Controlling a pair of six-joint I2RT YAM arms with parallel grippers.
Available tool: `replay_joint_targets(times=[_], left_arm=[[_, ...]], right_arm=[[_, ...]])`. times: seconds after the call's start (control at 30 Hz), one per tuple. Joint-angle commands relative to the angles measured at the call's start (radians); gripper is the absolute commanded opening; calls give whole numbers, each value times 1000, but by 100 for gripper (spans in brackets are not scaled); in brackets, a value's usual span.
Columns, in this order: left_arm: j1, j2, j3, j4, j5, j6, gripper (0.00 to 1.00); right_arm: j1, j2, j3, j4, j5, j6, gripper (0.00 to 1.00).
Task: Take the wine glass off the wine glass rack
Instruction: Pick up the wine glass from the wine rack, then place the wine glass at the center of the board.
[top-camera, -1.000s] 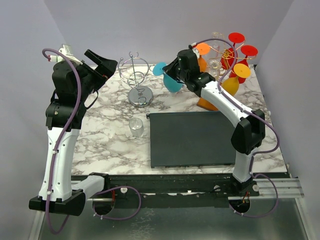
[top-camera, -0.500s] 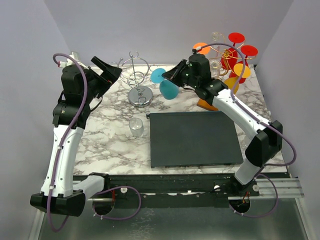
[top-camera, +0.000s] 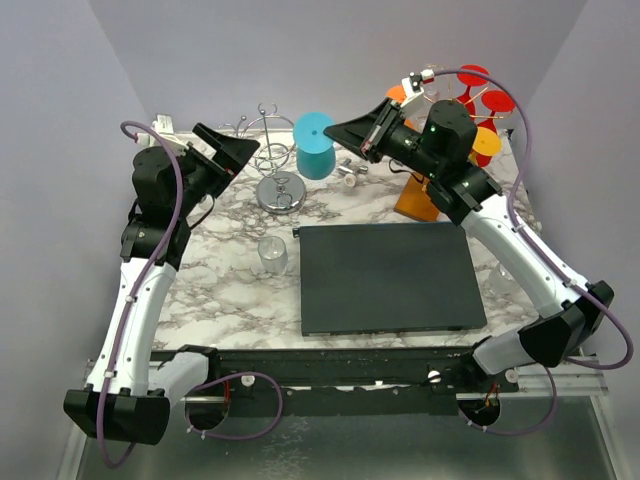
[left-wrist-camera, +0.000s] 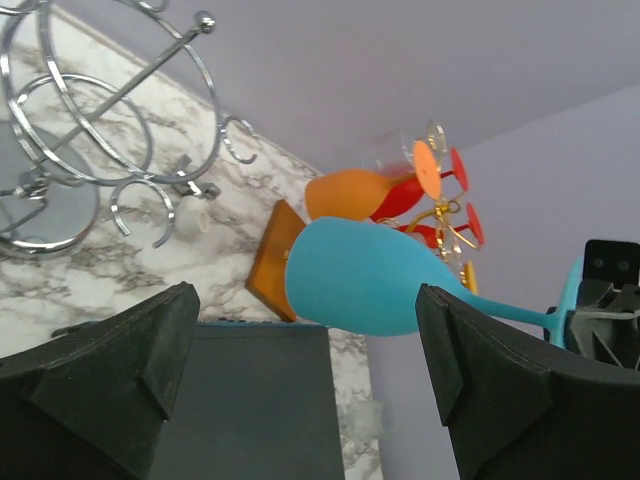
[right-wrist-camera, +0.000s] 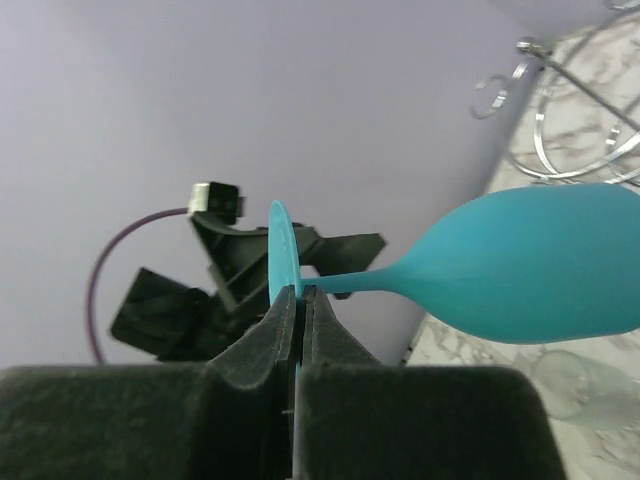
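R gripper (top-camera: 336, 128) fingers clamped on foot of teal wine glass (top-camera: 316, 152), held mid-air, well apart from wine glass rack (top-camera: 415, 201), beside chrome stand (top-camera: 280, 192). L gripper (top-camera: 232, 150) fingers wide apart nr glass.

Plain lavender-grey walls (top-camera: 300, 50) enclose a white marble-patterned table (top-camera: 220, 290) carrying a dark grey mat (top-camera: 385, 280).
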Motion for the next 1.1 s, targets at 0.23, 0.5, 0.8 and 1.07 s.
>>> replay_joint_targets(times=[0.23,0.5,0.8,1.07], left_arm=[[16,-7,-168,691,303,-240,96],[56,33,-190,1018,445,-380,94],[81,103,-186,1355,574,-580,86],[83,171,-158,1692,608,-819,61]], right_arm=[[0,13,190,221,-221,166,1],[-3,55,258,300,-292,255,1],[-18,76,293,386,-409,353,0],[-66,69,282,441,-510,432,0]])
